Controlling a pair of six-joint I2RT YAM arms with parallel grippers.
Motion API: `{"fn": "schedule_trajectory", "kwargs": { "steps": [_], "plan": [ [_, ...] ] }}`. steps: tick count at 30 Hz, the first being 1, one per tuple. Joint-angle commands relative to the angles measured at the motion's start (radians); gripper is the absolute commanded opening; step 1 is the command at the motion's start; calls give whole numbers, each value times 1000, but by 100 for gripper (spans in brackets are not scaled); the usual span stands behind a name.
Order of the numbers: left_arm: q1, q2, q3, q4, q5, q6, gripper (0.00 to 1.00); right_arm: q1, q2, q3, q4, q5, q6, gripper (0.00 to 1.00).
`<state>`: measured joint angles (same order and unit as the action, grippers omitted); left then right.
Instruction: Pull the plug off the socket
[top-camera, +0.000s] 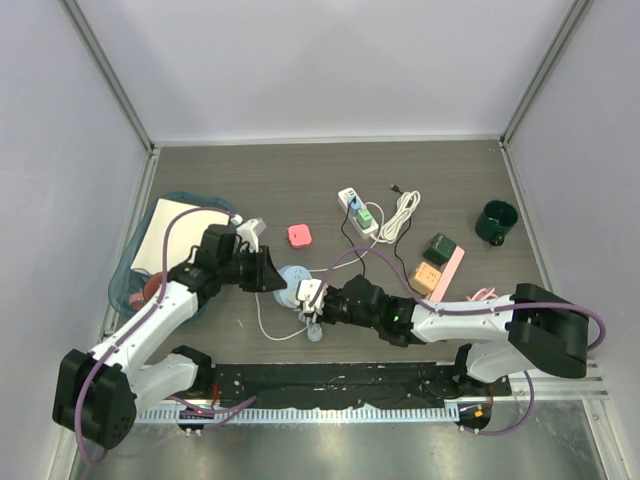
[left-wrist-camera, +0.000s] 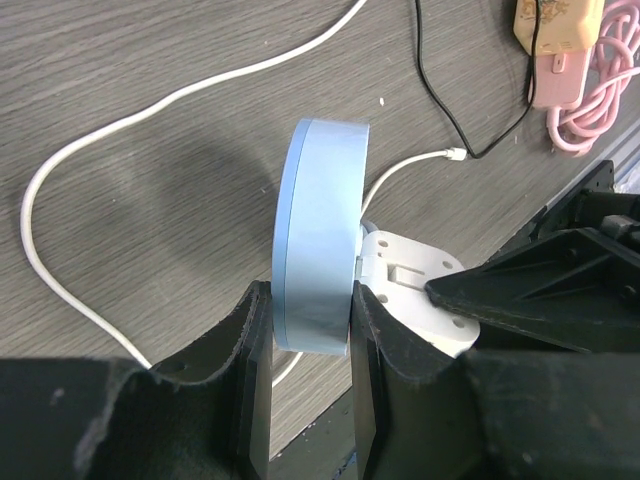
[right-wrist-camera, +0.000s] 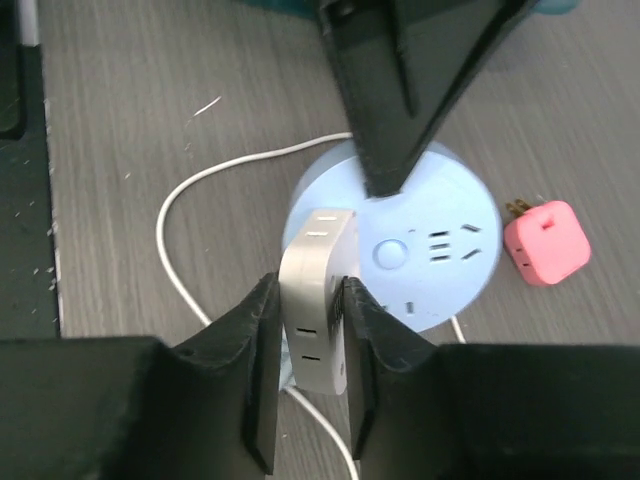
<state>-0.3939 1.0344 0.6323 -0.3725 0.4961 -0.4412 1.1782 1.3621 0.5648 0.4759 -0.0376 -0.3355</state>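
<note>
The left pincer (left-wrist-camera: 308, 305) is clamping the blue socket (left-wrist-camera: 322, 200), the right pincer (right-wrist-camera: 308, 300) is gripping the white plug (right-wrist-camera: 320, 245); next, likely pulling them apart

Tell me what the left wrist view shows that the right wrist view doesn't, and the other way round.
Only the left wrist view: the blue round socket edge-on between the left tool's fingers, a black cable, and a coiled pink cable at the top right.
Only the right wrist view: the socket's face with its slots and button, the right tool shut on the white plug, and a pink cube adapter.
Both: the socket, the plug on it, and the looping white cable.
</note>
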Motion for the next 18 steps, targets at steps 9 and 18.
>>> {"fn": "schedule_trajectory", "kwargs": {
  "steps": [9,18],
  "plan": [
    [-26,20,15,-46,-22,29,0,15,-49,-14,41,151,-71,1],
    [-46,32,17,-57,-40,36,0,17,-86,-34,30,139,-73,1]
  ]
}}
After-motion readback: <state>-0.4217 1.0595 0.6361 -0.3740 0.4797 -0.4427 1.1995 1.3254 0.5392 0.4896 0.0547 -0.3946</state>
